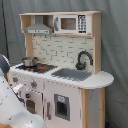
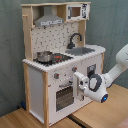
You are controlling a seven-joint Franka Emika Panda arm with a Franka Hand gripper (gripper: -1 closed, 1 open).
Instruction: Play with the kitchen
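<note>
The end effector (image 2: 78, 82) sits against the kitchen's (image 2: 60, 55) oven front.

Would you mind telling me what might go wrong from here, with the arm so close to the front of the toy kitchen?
1. In the second exterior view, the gripper is right against the kitchen front beside the oven door; pushing further might shove or tip the unit.
2. The small pot sits loose on the stovetop; a jolt might knock it off.
</note>
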